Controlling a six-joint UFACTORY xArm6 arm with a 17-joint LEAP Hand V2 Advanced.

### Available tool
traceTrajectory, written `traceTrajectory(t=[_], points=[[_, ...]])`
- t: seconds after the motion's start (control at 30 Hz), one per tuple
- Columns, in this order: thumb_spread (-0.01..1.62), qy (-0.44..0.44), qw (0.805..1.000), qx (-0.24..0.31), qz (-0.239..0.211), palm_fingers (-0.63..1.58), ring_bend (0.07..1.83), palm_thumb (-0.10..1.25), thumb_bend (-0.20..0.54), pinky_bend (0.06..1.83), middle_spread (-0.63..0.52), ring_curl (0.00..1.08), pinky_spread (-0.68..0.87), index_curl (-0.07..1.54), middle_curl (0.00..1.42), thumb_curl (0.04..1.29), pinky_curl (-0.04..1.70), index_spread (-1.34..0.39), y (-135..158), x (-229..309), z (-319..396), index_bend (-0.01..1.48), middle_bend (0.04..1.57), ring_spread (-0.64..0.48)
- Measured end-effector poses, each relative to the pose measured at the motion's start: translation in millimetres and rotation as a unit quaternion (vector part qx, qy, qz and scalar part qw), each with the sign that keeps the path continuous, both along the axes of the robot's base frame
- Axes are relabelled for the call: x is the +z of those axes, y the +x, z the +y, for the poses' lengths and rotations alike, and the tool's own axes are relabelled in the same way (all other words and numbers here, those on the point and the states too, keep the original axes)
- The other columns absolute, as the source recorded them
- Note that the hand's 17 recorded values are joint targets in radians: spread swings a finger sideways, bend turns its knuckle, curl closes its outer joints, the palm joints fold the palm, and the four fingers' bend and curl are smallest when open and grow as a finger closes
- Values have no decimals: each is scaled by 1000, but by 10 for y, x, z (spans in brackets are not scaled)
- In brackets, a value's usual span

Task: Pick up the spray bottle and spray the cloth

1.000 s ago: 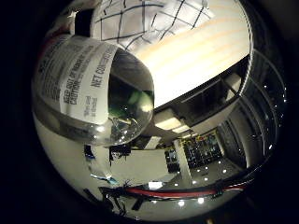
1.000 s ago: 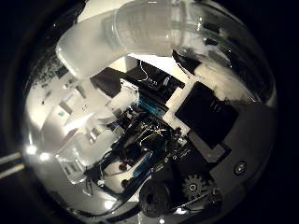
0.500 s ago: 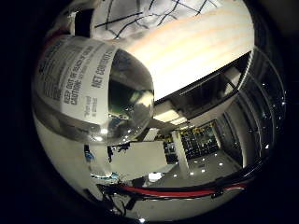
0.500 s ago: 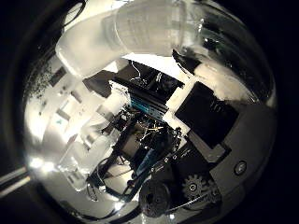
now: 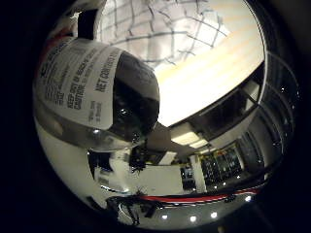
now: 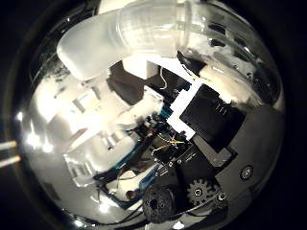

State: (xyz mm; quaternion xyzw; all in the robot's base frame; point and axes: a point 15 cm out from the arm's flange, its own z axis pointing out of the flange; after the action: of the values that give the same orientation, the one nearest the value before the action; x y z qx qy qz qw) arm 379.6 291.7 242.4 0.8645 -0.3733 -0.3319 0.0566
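The spray bottle [image 5: 92, 92] fills much of the little finger side palm view: a clear body with a white printed label, pressed close to the palm. Its translucent white spray head [image 6: 139, 33] arches across the thumb side palm view. My right hand [image 6: 216, 120] shows there as black and white fingers curled round the bottle's neck. The cloth [image 5: 160, 29], white with a dark check pattern, lies flat on the light wooden table [image 5: 214, 73] beyond the bottle, apart from it.
Past the table's dark edge [image 5: 233, 102] the room shows with shelving [image 5: 218, 165], ceiling lights and a red stripe [image 5: 194, 198]. White furniture and equipment [image 6: 91, 124] lie behind the hand in the thumb side view.
Both views have shifted, so the hand has turned with the bottle in it. More of the checked cloth shows now. The grip on the bottle looks the same.
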Motion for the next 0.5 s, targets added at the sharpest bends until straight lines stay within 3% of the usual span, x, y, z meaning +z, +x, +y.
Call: traceTrajectory(t=[0.23, 0.5], points=[[972, 176, 983, 8, 43, 1211, 1478, 1076, -14, 963, -68, 583, -199, 650, 581, 702, 1412, -158, -264, 312, 911, 1204, 1353, -153], [948, 300, 953, -13, 24, 1210, 1475, 1067, -15, 960, -62, 582, -201, 654, 581, 721, 1419, -161, -87, 248, 1515, 1202, 1354, -145]])
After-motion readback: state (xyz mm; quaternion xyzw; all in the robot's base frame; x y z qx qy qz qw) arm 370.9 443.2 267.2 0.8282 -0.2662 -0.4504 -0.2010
